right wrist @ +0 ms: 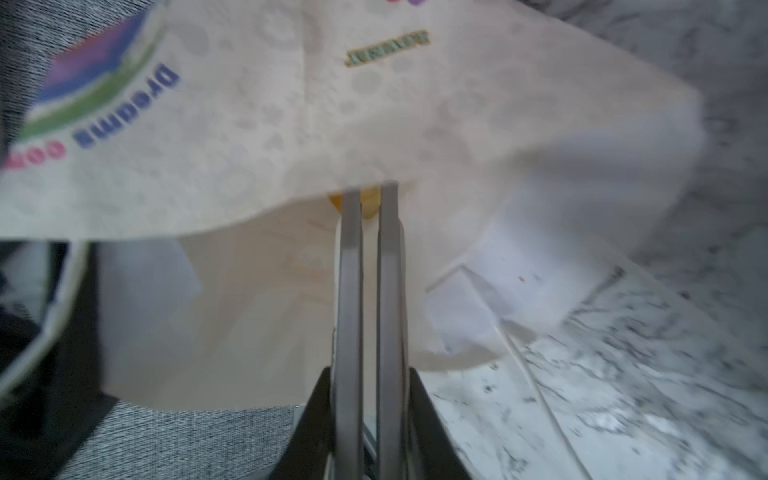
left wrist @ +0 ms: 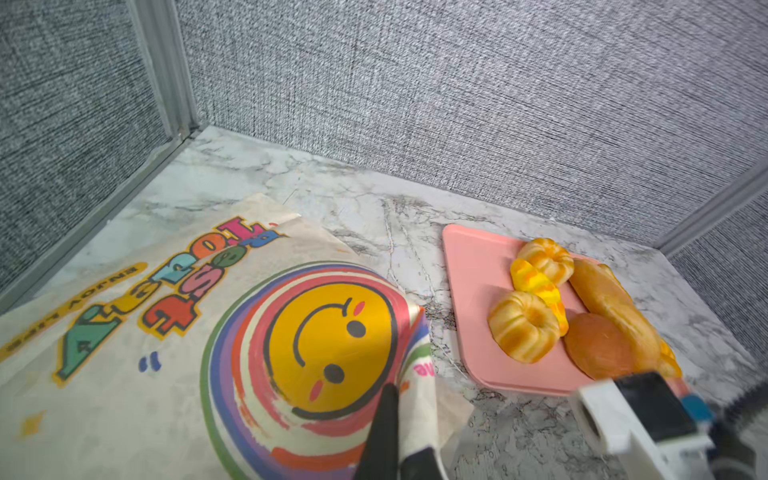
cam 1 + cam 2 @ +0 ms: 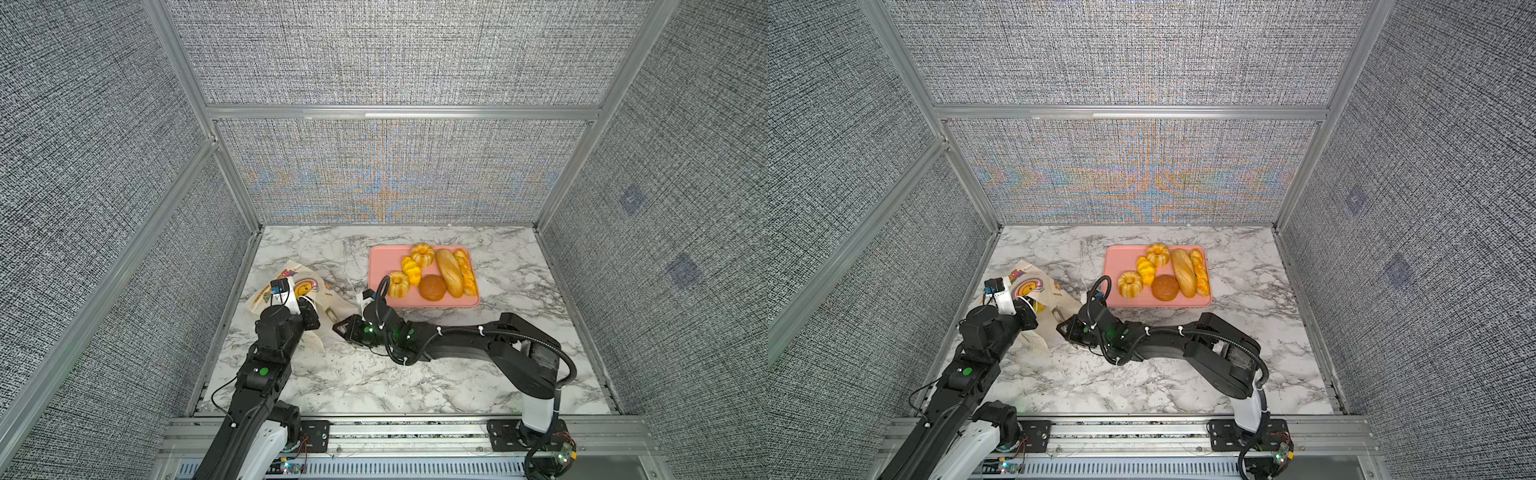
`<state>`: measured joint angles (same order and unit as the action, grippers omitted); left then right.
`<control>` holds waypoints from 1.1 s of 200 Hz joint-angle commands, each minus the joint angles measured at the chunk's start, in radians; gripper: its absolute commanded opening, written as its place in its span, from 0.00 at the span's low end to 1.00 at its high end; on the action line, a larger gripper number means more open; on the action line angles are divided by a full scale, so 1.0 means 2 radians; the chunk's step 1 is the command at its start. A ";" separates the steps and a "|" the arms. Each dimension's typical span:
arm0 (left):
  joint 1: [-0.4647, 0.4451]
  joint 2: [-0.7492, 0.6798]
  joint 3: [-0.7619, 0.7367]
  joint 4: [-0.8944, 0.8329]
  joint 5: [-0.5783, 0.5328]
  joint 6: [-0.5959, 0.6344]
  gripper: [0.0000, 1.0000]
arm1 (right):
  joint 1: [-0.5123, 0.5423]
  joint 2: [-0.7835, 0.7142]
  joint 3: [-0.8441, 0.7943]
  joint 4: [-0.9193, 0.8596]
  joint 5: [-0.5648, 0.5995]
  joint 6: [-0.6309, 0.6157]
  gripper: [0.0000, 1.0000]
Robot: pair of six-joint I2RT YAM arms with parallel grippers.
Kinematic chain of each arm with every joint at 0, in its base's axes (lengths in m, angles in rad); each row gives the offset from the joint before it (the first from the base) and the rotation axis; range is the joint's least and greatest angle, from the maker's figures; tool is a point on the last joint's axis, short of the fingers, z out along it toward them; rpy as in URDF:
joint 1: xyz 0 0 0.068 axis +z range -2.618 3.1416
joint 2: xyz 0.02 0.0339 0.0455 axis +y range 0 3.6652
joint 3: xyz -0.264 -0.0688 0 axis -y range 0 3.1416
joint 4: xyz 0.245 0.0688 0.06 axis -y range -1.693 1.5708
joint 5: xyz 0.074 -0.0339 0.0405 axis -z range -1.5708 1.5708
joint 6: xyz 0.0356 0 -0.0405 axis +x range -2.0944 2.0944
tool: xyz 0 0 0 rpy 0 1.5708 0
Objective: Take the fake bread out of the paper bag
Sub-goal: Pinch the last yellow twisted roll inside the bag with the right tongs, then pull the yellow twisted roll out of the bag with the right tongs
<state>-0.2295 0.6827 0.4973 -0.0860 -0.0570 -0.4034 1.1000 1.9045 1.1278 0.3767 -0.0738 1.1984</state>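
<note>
Paper bag [image 3: 328, 301] lay at nine o'clock on the table [image 3: 415, 382], a fold pinched in my left gripper [image 2: 399, 419]. At one o'clock the pink tray [image 3: 384, 259] held six pieces of fake bread [image 3: 449, 272]; my right gripper [image 1: 369, 386] clenched metal tongs [image 1: 348, 311] poking into the bag's mouth, a yellow piece [image 1: 371, 203] between them.

Grey-walled cell over marble.
You face woven grey fabric wall panels [image 3: 386, 54] in aluminium framing [image 3: 399, 112], enclosing a white, grey-veined marble tabletop [image 3: 374, 382], evenly lit.

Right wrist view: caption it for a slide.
Held by the right gripper, metal tongs reach into the paper bag, yellow fake bread showing between them.
</note>
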 commanded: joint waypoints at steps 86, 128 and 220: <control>-0.001 0.060 0.075 -0.054 -0.041 -0.058 0.00 | 0.068 -0.166 -0.072 -0.113 0.167 -0.249 0.00; 0.000 0.067 0.109 -0.094 -0.047 -0.076 0.00 | 0.090 -0.233 -0.087 -0.170 0.237 -0.348 0.00; 0.005 0.109 0.142 -0.136 -0.041 -0.091 0.00 | 0.054 -0.356 -0.105 -0.178 0.297 -0.581 0.00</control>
<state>-0.2272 0.8913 0.7864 -0.2905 -0.1398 -0.5629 1.2556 1.2182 0.8928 -0.0113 0.5030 0.2279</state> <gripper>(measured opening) 0.053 0.233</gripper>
